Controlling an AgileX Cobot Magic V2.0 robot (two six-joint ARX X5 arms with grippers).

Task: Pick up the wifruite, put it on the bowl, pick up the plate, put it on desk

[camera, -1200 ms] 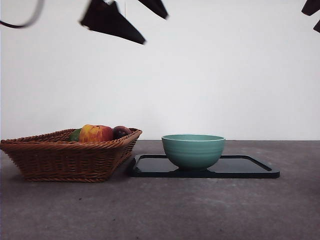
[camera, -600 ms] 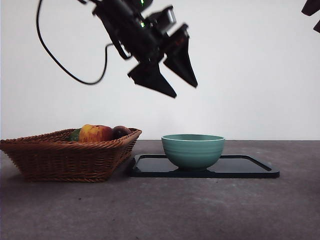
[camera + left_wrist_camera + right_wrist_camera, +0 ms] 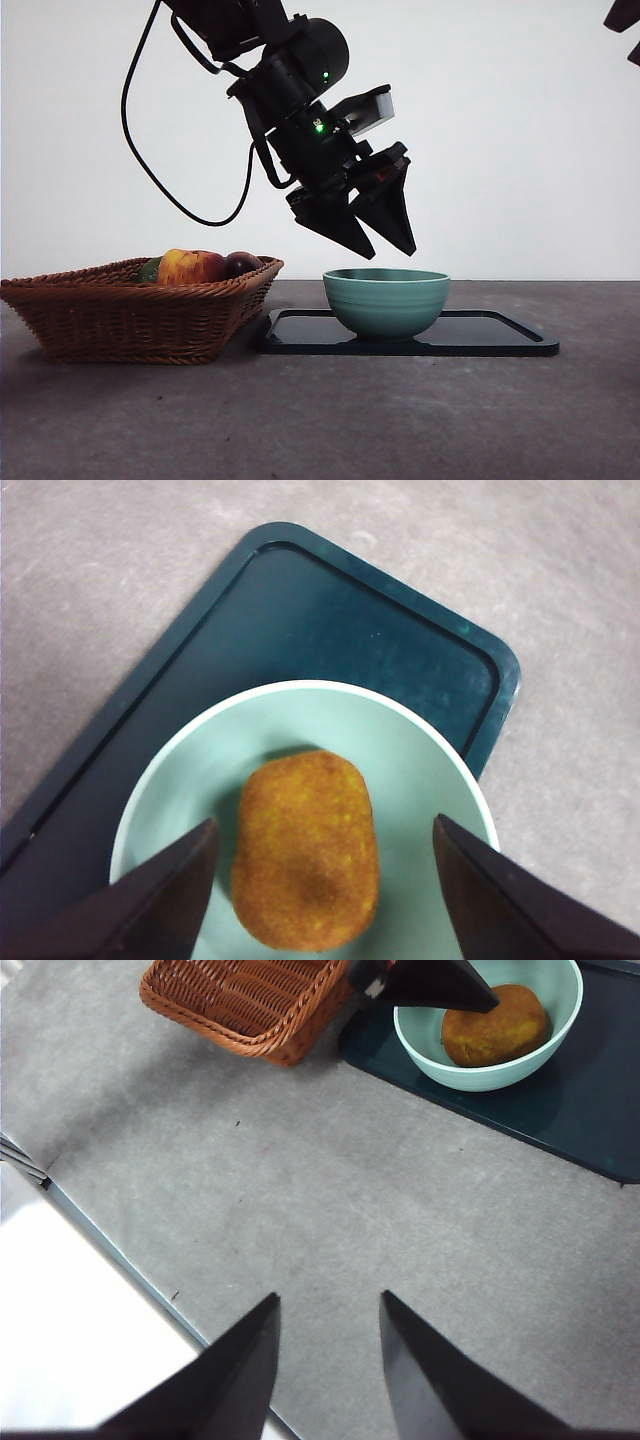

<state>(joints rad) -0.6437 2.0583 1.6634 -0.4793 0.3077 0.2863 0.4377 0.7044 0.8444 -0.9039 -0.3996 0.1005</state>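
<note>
Resting: oval orange-brown wifruite in bowl | left gripper spread wide, empty

Plain white wall behind.

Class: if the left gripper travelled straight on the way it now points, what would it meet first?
Most likely the small oval orange-brown fruit lying in the teal-green ceramic bowl: the left gripper hangs open just above the bowl, the fruit between its jaws' lines. Exact depth is unclear.
</note>
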